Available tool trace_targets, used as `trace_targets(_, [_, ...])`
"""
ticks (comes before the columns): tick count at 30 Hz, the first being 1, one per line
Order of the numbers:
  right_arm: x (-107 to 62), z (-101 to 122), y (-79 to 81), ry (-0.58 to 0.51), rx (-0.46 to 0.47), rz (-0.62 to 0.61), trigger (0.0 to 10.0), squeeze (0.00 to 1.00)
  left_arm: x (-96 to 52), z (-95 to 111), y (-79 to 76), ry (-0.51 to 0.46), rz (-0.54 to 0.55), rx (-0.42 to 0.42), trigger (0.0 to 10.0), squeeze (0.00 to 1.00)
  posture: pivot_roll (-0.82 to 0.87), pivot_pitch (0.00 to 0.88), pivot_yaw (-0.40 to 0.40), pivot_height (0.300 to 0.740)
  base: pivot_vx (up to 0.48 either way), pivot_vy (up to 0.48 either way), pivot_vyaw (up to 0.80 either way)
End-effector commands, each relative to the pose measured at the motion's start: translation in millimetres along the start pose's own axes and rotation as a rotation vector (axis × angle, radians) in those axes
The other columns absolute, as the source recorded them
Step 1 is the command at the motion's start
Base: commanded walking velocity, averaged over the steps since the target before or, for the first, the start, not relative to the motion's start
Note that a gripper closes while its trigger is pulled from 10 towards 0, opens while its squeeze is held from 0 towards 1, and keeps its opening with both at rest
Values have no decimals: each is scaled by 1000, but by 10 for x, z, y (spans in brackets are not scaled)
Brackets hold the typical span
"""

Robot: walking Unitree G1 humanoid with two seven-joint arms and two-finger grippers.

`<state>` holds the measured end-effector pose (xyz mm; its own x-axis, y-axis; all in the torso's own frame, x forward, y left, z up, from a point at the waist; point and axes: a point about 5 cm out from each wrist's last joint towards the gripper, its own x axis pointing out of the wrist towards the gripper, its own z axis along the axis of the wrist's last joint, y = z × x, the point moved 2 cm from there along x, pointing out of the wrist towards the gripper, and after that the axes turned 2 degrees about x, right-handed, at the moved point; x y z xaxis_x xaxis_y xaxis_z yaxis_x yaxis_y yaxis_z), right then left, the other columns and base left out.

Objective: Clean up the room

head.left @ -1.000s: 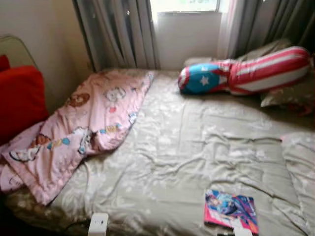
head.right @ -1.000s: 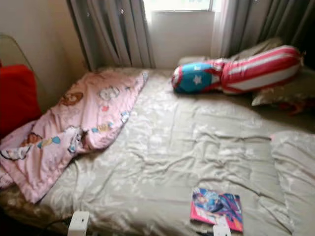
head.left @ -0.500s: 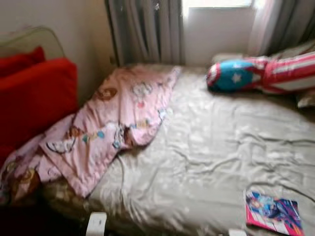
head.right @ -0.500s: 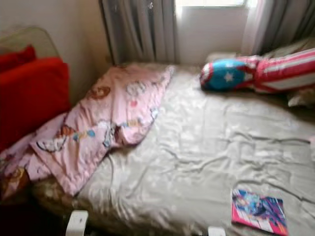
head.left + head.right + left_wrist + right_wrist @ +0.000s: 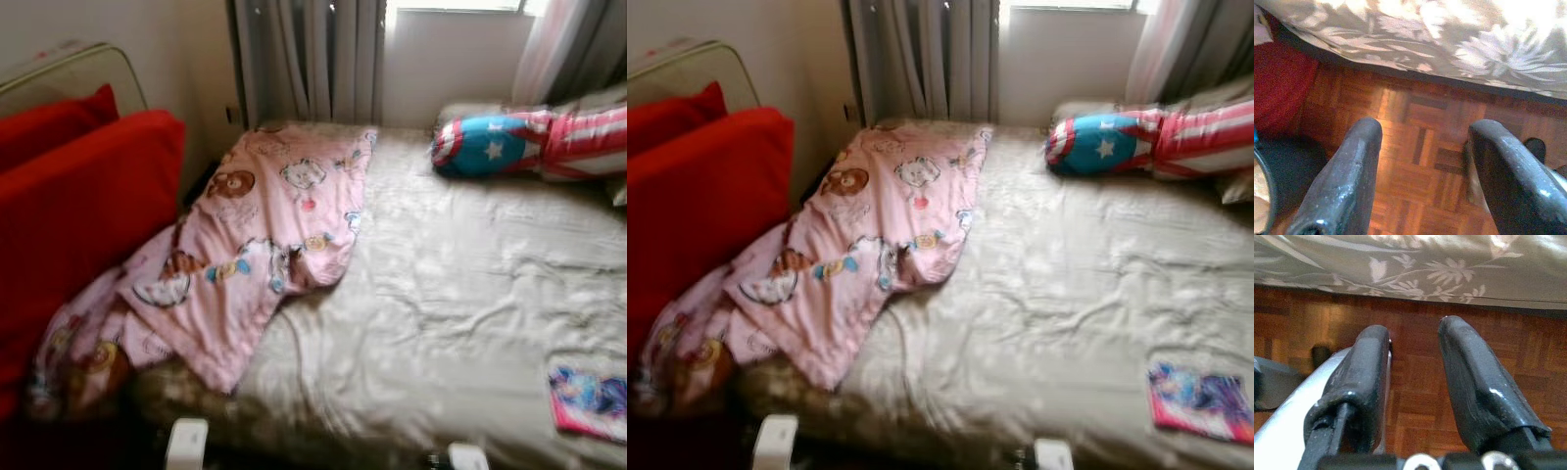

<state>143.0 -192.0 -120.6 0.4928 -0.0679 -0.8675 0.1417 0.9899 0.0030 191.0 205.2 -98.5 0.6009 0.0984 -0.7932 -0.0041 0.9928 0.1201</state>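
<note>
A bed with a beige floral cover (image 5: 470, 284) lies before me. A crumpled pink cartoon-print blanket (image 5: 255, 245) hangs off its left side. A pink and blue book (image 5: 593, 401) rests near the front right edge. A red, white and blue star bolster (image 5: 529, 142) lies at the back right. My left gripper (image 5: 1422, 147) hangs open above the parquet floor beside the bed's edge. My right gripper (image 5: 1413, 347) is also open over the floor, holding nothing.
Red cushions (image 5: 78, 215) on a seat stand at the left, close to the bed. Grey curtains (image 5: 309, 59) and a window are behind the bed. Wooden parquet floor (image 5: 1420, 127) runs under the bed's edge.
The whole view has swung to the left: the red cushions and pink blanket take more of the picture, and the book has slid toward the right edge. Nothing on the bed has moved.
</note>
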Motion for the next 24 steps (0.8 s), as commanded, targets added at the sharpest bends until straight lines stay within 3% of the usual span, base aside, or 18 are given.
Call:
trace_targets(1, [14,64,53,-19,3,12,10000,0,-1,-2,76,10,20,5,10000,0,-27,0,4,736,0,480,0])
trace_targets(11, [15,71,54,-19,0,14,10000,0,3,22,69,-1,21,-4,10000,0,-28,8,3,736,0,422,0])
trace_targets(17, [16,75,59,-18,-15,19,10000,0,2,26,80,-6,23,1,10000,0,-26,13,2,736,0,0,0])
trace_targets(24, [15,70,62,-19,-26,24,10000,0,0,23,85,-9,21,-2,10000,0,-31,8,5,736,0,0,691])
